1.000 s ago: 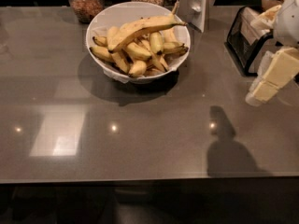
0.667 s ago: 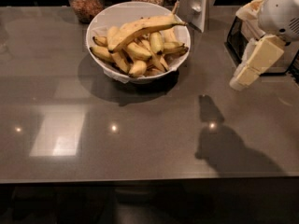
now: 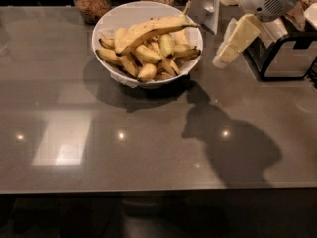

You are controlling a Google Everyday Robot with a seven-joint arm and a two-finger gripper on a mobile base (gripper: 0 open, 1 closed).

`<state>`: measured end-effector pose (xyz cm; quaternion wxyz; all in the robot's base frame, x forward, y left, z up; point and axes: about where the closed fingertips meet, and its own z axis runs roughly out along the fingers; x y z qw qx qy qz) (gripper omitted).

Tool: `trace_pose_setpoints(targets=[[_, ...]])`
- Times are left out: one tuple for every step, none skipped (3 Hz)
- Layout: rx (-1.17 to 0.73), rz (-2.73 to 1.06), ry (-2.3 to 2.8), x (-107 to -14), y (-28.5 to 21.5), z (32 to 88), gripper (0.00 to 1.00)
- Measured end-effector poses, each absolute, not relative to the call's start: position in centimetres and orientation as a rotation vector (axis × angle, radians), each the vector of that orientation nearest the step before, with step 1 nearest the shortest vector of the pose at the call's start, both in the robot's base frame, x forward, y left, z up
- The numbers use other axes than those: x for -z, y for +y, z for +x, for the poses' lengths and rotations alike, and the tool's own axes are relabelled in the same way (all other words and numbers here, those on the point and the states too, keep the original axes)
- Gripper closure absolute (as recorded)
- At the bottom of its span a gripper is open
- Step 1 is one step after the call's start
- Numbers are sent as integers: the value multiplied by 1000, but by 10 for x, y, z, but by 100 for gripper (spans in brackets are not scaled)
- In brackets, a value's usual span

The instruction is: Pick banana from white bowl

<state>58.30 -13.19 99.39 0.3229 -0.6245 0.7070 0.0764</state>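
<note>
Plainly, the task is standing at its very beginning: the banana (image 3: 148, 29) is lying untouched across the top of the pile in the white bowl (image 3: 143, 10), which is sitting close to the far edge of the desk (image 3: 148, 152), a little left of that edge's middle. The banana is stretching almost from rim to rim, its dark stem tip pointing toward the right edge, with the shorter bananas (image 3: 148, 58) crowding underneath it. The tool (image 3: 224, 58) is hanging in the air toward the far right corner, just beside the bowl's right rim but not touching it, and angling down and leftward; whether it is wide or narrow cannot be told from this view, and it is carrying nothing. Its shadow (image 3: 233, 148) is falling on the bare desk nearer the front edge. Judging from this, everything is remaining to be done: bringing the tool over the bowl, lowering it onto the banana, closing on it and lifting it clear of the others. Two glass jars (image 3: 91, 1) are standing at the far edge behind the bowl.
</note>
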Motion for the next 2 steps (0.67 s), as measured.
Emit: trace_pose_setpoints(targets=[[-271,-1658,1815,-995,-105,609,0],[-345,-1676,1783,-995,-78,625,0]])
